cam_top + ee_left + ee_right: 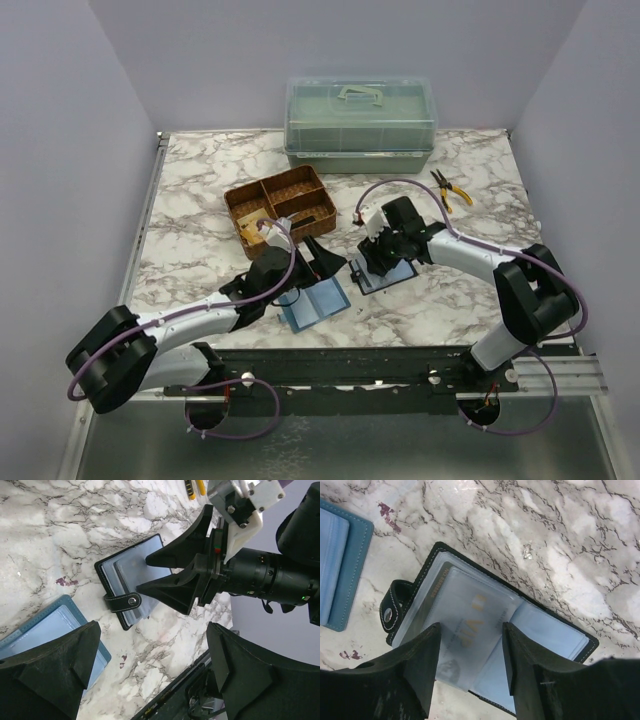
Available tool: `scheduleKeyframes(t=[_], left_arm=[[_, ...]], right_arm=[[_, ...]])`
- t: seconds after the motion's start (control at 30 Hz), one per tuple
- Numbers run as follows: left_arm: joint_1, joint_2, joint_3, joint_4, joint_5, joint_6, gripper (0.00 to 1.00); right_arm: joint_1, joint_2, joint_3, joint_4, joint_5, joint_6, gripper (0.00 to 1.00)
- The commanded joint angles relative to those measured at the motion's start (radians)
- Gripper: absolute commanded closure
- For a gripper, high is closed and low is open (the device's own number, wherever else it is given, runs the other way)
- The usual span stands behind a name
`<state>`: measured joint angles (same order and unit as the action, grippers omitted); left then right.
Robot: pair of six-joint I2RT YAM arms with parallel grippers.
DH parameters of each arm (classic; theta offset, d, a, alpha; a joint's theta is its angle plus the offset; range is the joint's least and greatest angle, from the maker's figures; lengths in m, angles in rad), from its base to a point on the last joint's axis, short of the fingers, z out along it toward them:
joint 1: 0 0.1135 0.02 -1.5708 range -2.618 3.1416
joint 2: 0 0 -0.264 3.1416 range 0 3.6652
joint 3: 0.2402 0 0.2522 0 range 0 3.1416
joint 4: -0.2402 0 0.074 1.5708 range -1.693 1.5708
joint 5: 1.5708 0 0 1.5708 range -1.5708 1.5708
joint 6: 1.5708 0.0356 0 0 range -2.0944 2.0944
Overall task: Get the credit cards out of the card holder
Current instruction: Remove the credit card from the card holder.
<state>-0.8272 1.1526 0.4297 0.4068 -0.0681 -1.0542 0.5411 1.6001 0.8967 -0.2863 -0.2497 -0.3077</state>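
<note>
The black card holder (432,560) lies open on the marble table, blue-grey inside up, its snap tab (390,612) folded out at the left. A card with gold lettering (470,607) shows through a clear sleeve on top. My right gripper (471,630) hangs right over that sleeve, fingers apart on either side of the lettering, gripping nothing. In the left wrist view the holder (107,570) sits under the right gripper (142,574). My left gripper (152,630) stands wide open above bare marble, just left of the holder (385,275).
A light-blue flat folder (315,303) lies open under the left arm, close beside the holder. Behind it stands a wicker basket (280,205), with a green lidded box (360,120) at the back. Yellow-handled pliers (450,190) lie at the right. A black rail (380,365) runs along the front edge.
</note>
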Motion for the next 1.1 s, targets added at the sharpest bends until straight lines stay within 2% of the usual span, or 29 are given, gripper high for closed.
scheduleKeyframes(t=[0.0, 0.1, 0.13, 0.2, 0.23, 0.4, 0.47, 0.53, 0.57, 0.63, 0.7, 0.83, 1.07], left_arm=[[-0.007, 0.043, 0.013, 0.056, 0.011, -0.003, 0.05], [-0.008, 0.066, 0.017, 0.072, 0.013, -0.005, 0.05], [-0.009, 0.073, 0.019, 0.079, 0.015, -0.008, 0.05], [-0.009, 0.086, 0.02, 0.09, 0.021, -0.01, 0.05], [-0.009, 0.091, 0.022, 0.094, 0.024, -0.009, 0.05], [-0.011, 0.08, 0.015, 0.096, 0.024, -0.006, 0.05], [-0.011, 0.065, 0.004, 0.096, 0.021, -0.001, 0.05], [-0.009, 0.045, -0.01, 0.096, 0.015, -0.001, 0.05], [-0.009, 0.034, -0.018, 0.096, 0.014, -0.002, 0.05], [-0.009, 0.013, -0.031, 0.096, 0.009, -0.007, 0.06], [-0.01, -0.003, -0.043, 0.096, 0.005, -0.014, 0.06], [-0.009, -0.027, -0.063, 0.096, 0.007, -0.026, 0.06], [-0.009, -0.029, -0.07, 0.096, 0.008, -0.026, 0.06]], right_arm=[[-0.013, -0.009, -0.016, -0.017, 0.055, -0.01, 0.46], [-0.028, -0.034, -0.024, -0.02, 0.043, -0.012, 0.46], [-0.032, -0.045, -0.024, -0.029, 0.023, -0.023, 0.43], [-0.034, -0.084, -0.03, -0.06, -0.065, -0.072, 0.28], [-0.033, -0.101, -0.03, -0.077, -0.097, -0.106, 0.24], [-0.034, -0.22, -0.083, -0.111, -0.205, -0.307, 0.17], [-0.035, -0.282, -0.127, -0.105, -0.274, -0.445, 0.16], [-0.035, -0.351, -0.222, -0.09, -0.369, -0.665, 0.11], [-0.035, -0.364, -0.255, -0.11, -0.41, -0.814, 0.09], [-0.035, -0.325, -0.274, -0.105, -0.432, -0.923, 0.09], [-0.035, -0.286, -0.273, -0.071, -0.448, -0.928, 0.09], [-0.034, -0.278, -0.299, 0.069, -0.422, -0.833, 0.11], [-0.034, -0.274, -0.364, 0.205, -0.345, -0.785, 0.22]])
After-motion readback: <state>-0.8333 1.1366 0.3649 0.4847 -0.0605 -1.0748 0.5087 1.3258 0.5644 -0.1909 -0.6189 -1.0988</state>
